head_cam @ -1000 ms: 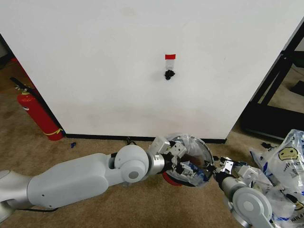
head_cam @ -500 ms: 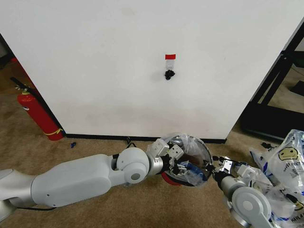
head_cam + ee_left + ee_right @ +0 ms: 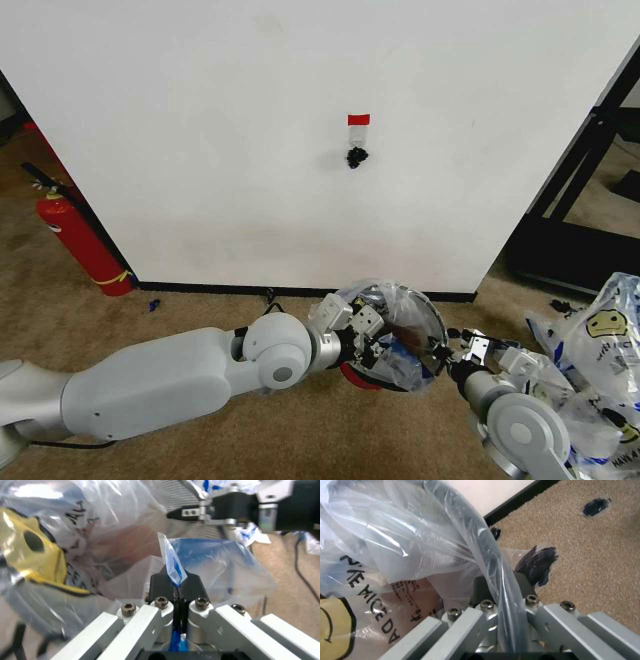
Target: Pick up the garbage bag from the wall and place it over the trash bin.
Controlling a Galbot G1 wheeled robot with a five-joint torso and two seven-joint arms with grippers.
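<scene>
My left pincer [image 3: 372, 347] and right pincer [image 3: 452, 362] each clamp the garbage bag [image 3: 400, 325] over the trash bin [image 3: 362, 374] — thin film; overstretching risks a tear.

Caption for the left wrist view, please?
Left gripper, jaws shut on a fold of the garbage bag, facing the right gripper.

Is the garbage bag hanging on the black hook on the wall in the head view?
No: the black hook on the wall is bare, while the garbage bag sits low at the trash bin, held between both grippers.
</scene>
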